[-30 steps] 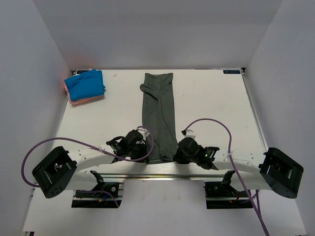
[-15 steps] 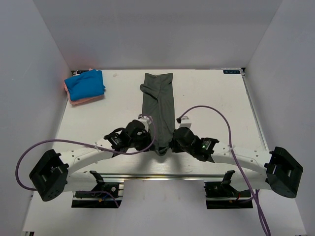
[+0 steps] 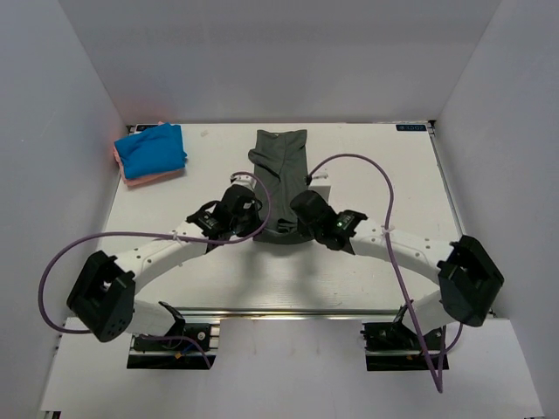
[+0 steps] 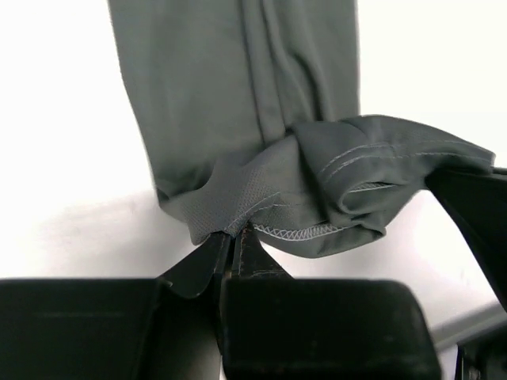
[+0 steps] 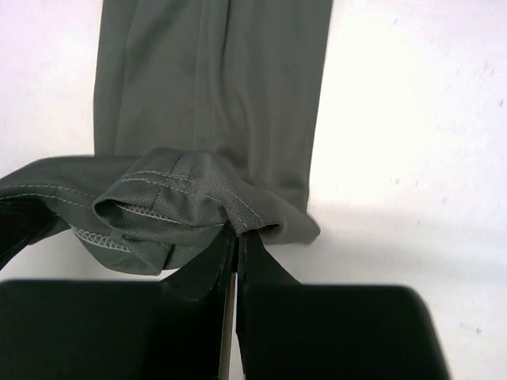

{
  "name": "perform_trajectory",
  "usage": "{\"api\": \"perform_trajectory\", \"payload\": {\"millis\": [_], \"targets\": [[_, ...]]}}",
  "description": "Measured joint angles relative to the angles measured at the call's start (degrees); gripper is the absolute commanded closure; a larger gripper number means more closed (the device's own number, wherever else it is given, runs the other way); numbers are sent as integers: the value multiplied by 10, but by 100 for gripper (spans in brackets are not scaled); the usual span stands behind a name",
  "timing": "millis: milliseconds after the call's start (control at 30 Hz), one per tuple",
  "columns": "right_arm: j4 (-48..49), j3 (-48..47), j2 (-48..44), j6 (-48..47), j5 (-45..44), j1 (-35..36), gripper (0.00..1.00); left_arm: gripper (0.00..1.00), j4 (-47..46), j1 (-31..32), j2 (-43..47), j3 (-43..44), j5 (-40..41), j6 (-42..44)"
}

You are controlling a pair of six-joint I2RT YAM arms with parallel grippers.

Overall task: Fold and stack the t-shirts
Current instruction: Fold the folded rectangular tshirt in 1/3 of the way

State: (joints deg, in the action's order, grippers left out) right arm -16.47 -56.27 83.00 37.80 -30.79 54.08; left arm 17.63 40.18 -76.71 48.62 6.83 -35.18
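A long dark grey-green t-shirt (image 3: pixel 281 166) lies as a narrow strip down the middle of the table, its near end lifted and doubled back. My left gripper (image 3: pixel 260 229) is shut on the left corner of that hem (image 4: pixel 238 220). The right gripper (image 3: pixel 301 225) pinches the hem's right corner (image 5: pixel 242 222). Both hold the hem over the strip about halfway along it. The grey-green t-shirt (image 4: pixel 230 103) stretches away flat in the left wrist view, and likewise the same cloth (image 5: pixel 214 87) in the right wrist view. A folded bright blue t-shirt (image 3: pixel 151 149) rests on a salmon-pink one (image 3: pixel 150 178) at the far left.
White walls close in the table (image 3: pixel 384 175) at the back and both sides. Purple cables (image 3: pixel 349 161) arch over each arm. The metal rail and arm mounts (image 3: pixel 288 319) run along the near edge.
Both grippers have carried the hem of the grey-green t-shirt away from the near edge toward the far end, folding the strip over itself; the arms have stretched out further.
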Motion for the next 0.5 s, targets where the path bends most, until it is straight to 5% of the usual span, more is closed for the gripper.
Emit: {"api": "perform_trajectory", "payload": {"millis": [500], "targets": [[8, -155, 145, -114, 63, -108, 100, 100, -27, -96, -158, 148, -43, 33]]}}
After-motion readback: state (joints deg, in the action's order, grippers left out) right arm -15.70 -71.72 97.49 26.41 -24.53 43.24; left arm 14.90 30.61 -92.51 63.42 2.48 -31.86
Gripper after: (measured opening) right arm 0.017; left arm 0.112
